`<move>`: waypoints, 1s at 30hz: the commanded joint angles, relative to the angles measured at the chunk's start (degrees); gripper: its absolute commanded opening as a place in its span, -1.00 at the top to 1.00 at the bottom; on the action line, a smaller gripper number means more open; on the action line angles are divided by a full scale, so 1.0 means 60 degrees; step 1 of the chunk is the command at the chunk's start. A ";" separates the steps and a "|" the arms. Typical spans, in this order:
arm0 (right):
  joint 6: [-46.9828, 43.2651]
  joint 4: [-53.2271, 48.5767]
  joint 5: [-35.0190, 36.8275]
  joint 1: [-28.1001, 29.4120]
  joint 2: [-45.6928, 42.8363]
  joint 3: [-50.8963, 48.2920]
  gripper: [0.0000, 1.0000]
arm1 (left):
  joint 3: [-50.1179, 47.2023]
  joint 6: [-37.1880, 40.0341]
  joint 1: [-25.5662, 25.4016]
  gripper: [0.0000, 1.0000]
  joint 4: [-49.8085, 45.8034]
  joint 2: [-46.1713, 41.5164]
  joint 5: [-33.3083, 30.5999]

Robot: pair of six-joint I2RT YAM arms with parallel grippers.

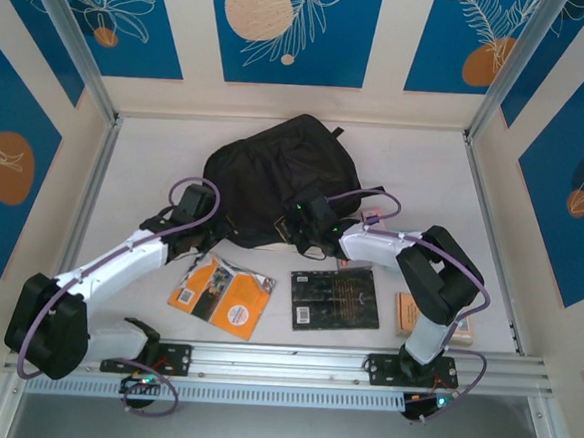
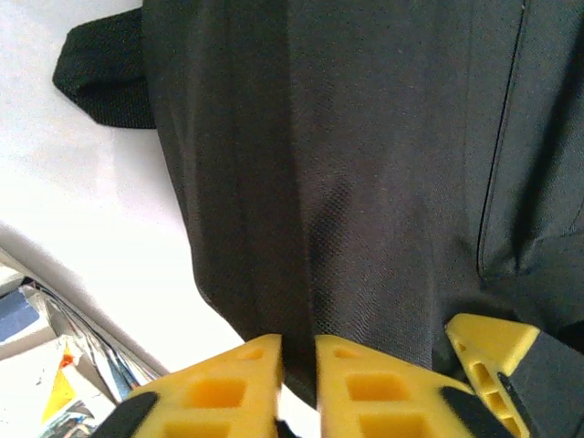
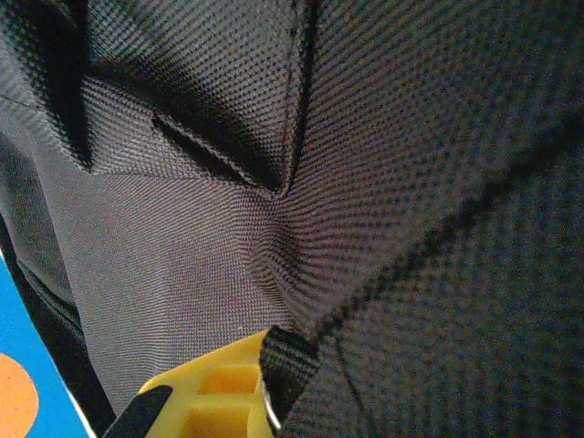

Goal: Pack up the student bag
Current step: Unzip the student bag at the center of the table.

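**Both grippers at the bag's near edge, books waiting behind them**

Nearest the arm bases we see three items flat on the table (image 1: 135, 168). The orange book (image 1: 222, 292) is on the left arm's side and the flat black book (image 1: 335, 297) sits near the middle. A tan book (image 1: 407, 312) is partly tucked under the right arm. All three are outside the bag.

One step farther out are the two grippers. In the left wrist view the left gripper (image 2: 297, 356) has its yellow fingers (image 2: 214, 392) pressed nearly together on a fold of black fabric, so we read it as pinching the bag's near-left edge. From above, the right gripper (image 1: 307, 234) is at the near-middle edge of the bag. The right wrist view shows one yellow finger (image 3: 214, 388) against the weave with cloth draped over where the other should be. We judge that gripper is pinching, not spread.

Farthest is the student bag (image 1: 280, 173), slumped at mid-table toward the back wall. Its wider span runs left to right and its near edge faces the arms.

The key relation is that the bag lies straight ahead of both grippers and touches them, while the books lie behind, toward the bases. We judge the next move to be lifting or spreading that near edge to make a mouth. The left arm is closer to the orange book and the right arm to the black one. We can't make out an opening yet.
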 commanded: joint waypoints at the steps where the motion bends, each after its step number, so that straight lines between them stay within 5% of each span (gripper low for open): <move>1: 0.0211 -0.0129 -0.0022 0.0145 -0.0291 -0.0200 1.00 | 0.0319 0.0077 0.0209 0.93 -0.0489 -0.0245 -0.0493; 21: -0.1049 -0.2312 0.0464 -0.0067 -0.0453 0.0426 1.00 | 0.1058 0.1438 0.0815 1.00 -0.2160 -0.1067 -0.1153; 30: -0.2942 -0.3223 0.0174 -0.0523 -0.0499 0.0959 1.00 | 0.1424 0.2024 0.1677 1.00 -0.2504 -0.1006 -0.1030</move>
